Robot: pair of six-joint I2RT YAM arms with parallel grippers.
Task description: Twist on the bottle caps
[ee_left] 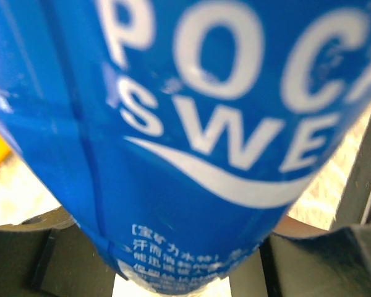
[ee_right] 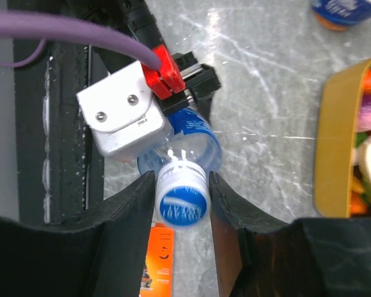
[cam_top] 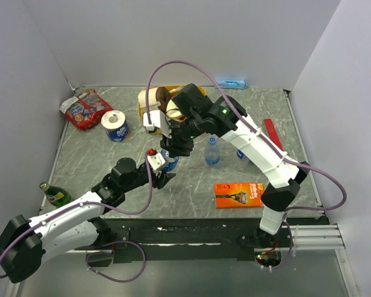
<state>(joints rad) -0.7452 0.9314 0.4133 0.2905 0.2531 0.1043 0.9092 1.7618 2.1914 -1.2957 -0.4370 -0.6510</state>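
The left gripper (cam_top: 166, 167) is shut on a bottle (ee_left: 191, 154), clamped round its blue label, which fills the left wrist view with the black fingers (ee_left: 43, 260) showing at the bottom corners. The bottle stands near the middle of the table (cam_top: 191, 189), roughly upright; whether its base rests on the surface cannot be told. The right gripper (ee_right: 182, 204) hangs over it from above, its jaws drawn narrow onto the cap (ee_right: 182, 199), which sits on the bottle's neck. One finger (ee_right: 133, 216) touches the cap on each side, with no gap to see. How far the cap is threaded on cannot be told. To the right of the held bottle a second bottle (cam_top: 213, 151) stands alone, capped, and a third (cam_top: 242, 153) shows partly behind the right arm. An orange razor pack (cam_top: 238, 194) lies nearer the front edge.
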